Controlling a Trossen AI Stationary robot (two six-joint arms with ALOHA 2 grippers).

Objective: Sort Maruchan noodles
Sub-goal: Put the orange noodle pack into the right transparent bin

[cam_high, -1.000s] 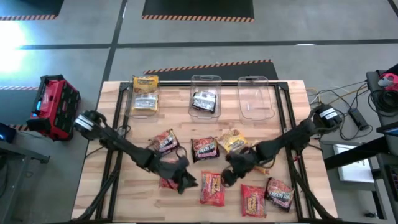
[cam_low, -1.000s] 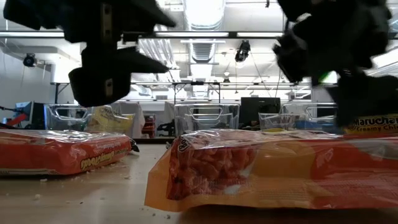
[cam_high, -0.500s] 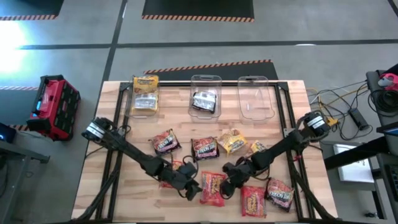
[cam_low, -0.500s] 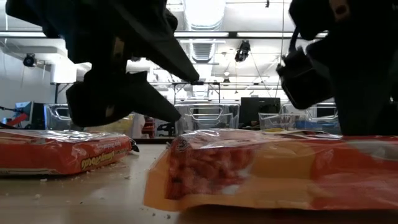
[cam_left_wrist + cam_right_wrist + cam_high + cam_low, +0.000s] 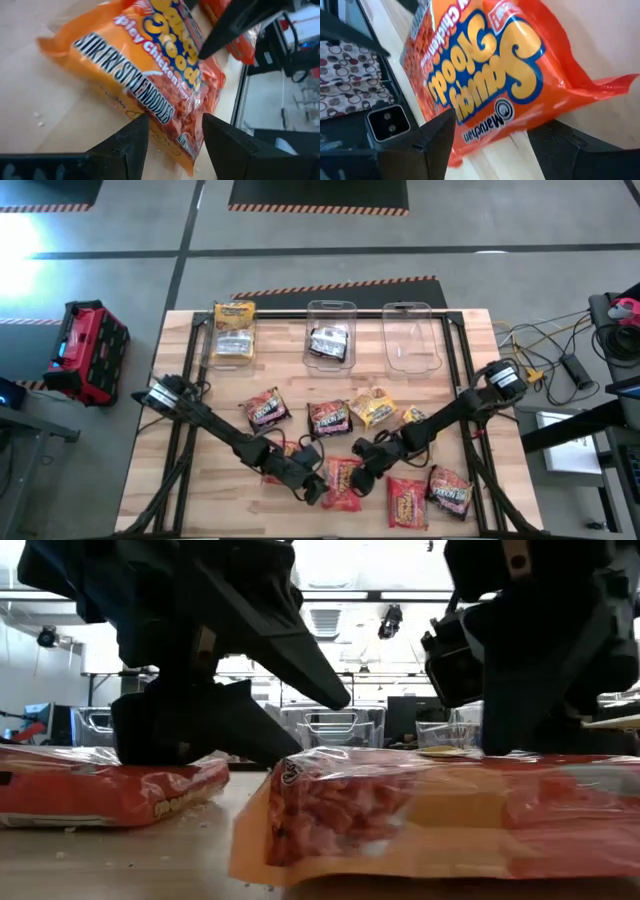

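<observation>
- Orange packet [image 5: 343,483]: crinkly orange wrapper, yellow "Saucy Noodles" lettering w/ blue outline, "Stir Fry Style Noodles"; lies flat at table front centre, btwn both grippers.
- Left gripper [image 5: 316,491]: fingers apart, at packet's left edge, nothing gripped.
- Right gripper [image 5: 361,474]: fingers apart, at packet's right edge, nothing gripped.

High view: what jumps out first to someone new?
Both arms converge on one orange noodle packet at the table's near edge, left gripper and right gripper open on either side of it. Behind, three clear bins line the far edge; the right bin is empty.
</observation>
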